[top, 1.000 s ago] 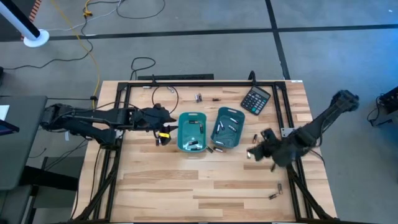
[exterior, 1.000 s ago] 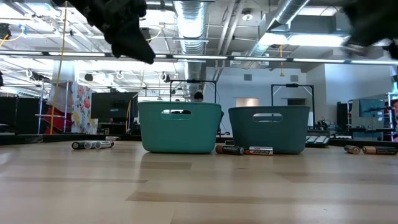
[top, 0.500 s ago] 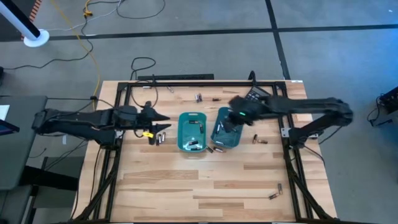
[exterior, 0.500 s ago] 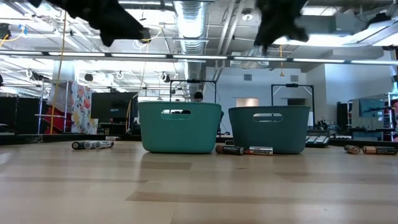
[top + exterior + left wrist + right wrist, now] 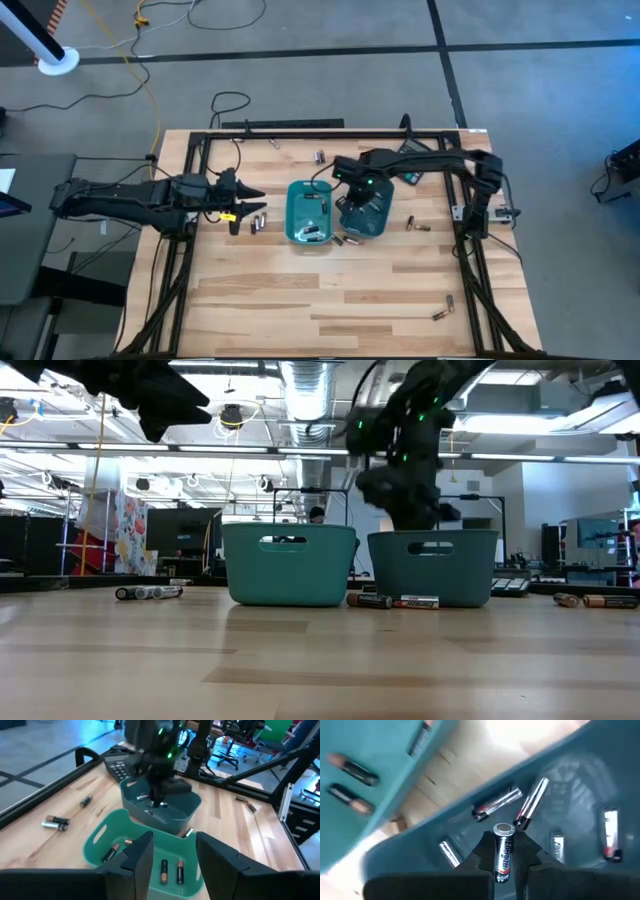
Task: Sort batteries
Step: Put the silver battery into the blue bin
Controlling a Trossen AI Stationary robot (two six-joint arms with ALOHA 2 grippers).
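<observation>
A pale wooden table [image 5: 330, 290] stands on a grey workshop floor, with pipes and bright lights overhead in the low view. A second ago the right arm hung out at the table's 3 o'clock edge; now it has swung in, and the right gripper [image 5: 503, 870] hovers over the darker teal tray [image 5: 368, 226], just right of centre. Its fingers are clamped on a silvery battery [image 5: 503, 856], held end-up above the loose batteries already lying in that tray. So the pick is done and the carry is nearly over; I judge the drop into this tray is the step in hand.

The left gripper [image 5: 170, 857] has eased back toward 9 o'clock and waits beside the lighter teal tray [image 5: 292, 200], its fingers part open with nothing between them. A small cluster of batteries [image 5: 256, 224] lies on the wood just below it. Others are scattered at 12 o'clock, at 3 o'clock and near 5 o'clock, so much sorting remains.
</observation>
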